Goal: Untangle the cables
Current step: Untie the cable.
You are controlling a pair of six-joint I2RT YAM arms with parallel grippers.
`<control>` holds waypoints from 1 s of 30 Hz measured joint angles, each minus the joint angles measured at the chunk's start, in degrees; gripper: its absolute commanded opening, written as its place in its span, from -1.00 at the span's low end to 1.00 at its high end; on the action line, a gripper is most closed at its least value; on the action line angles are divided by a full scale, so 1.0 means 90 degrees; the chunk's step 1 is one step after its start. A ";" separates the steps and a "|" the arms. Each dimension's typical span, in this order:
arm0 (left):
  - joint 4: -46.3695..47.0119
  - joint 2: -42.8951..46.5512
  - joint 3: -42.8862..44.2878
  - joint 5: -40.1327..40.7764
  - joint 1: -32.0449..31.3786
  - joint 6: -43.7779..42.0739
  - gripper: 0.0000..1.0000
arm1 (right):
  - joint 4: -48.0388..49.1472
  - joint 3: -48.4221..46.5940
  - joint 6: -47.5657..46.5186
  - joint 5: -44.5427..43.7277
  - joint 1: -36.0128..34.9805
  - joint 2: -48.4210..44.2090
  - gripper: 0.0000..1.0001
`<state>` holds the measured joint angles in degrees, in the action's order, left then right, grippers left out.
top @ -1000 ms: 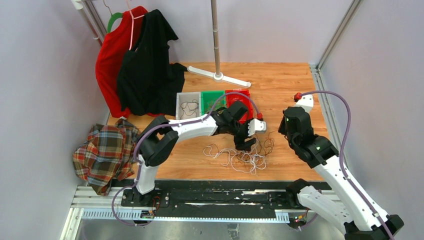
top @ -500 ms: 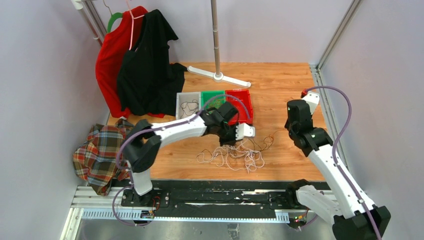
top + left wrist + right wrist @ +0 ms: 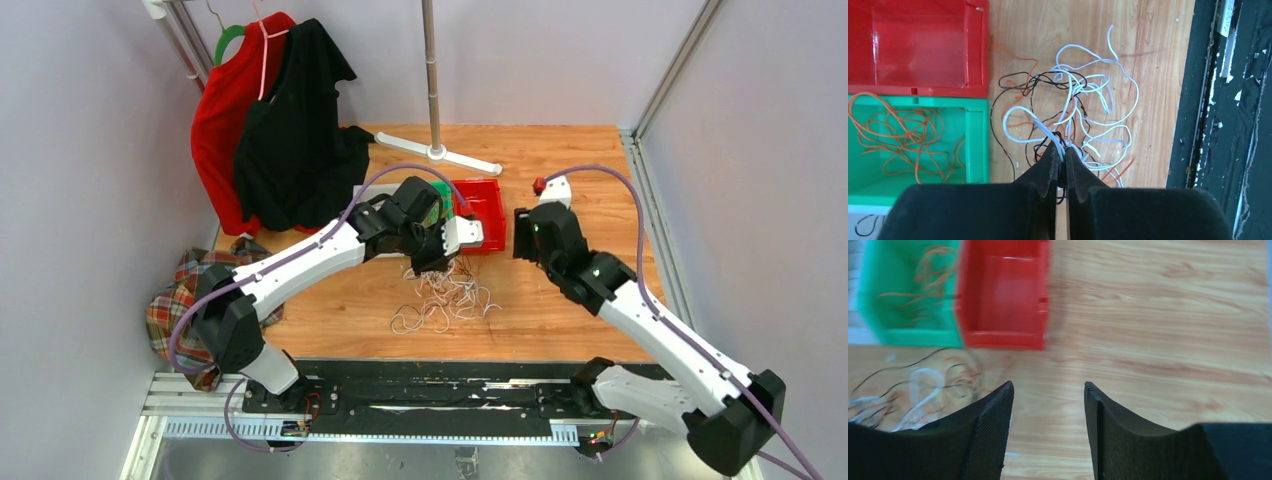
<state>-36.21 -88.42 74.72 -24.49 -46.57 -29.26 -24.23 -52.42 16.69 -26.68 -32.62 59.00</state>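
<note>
The cables [image 3: 445,298] lie as a loose tangle of white, black and orange wires on the wooden table, just in front of the bins. My left gripper [image 3: 436,263] hangs over the tangle's far edge. In the left wrist view the left gripper [image 3: 1060,148] is shut on white and black strands of the cables [image 3: 1083,107], and the rest spreads out beyond the fingertips. My right gripper [image 3: 521,234] is to the right of the tangle, apart from it. Its jaws [image 3: 1048,386] stand open over bare wood, with the cables [image 3: 923,390] blurred at the lower left.
A red bin [image 3: 488,205] and a green bin [image 3: 441,190] stand behind the tangle; the green bin [image 3: 976,145] holds orange wires [image 3: 898,130] and the red bin [image 3: 977,50] shows nothing inside. A stand's base [image 3: 436,152], hanging clothes [image 3: 270,120] and a plaid shirt [image 3: 210,300] are at the back and left.
My left gripper shut on the tangle and dragged it left and back toward the bins. My right gripper opened and swung left toward the red bin.
</note>
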 measured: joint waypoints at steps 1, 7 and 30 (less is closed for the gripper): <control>-0.0041 0.0000 0.0000 0.0007 0.0000 0.0053 -0.99 | 0.0143 0.0100 -0.0002 0.0119 -0.0359 -0.0192 0.09; -0.0061 0.0151 -0.0007 -0.0068 0.0085 0.0287 -0.99 | 0.1566 0.1819 0.0238 0.1122 -0.1554 -0.1248 0.07; -0.0389 0.0704 0.0253 -0.0580 0.0124 0.0192 -0.99 | 0.4911 0.2455 -0.0015 0.4031 -0.1581 0.0998 0.12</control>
<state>-39.70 -82.08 76.99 -29.71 -45.45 -27.53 19.97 -30.33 16.56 9.61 -46.85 67.99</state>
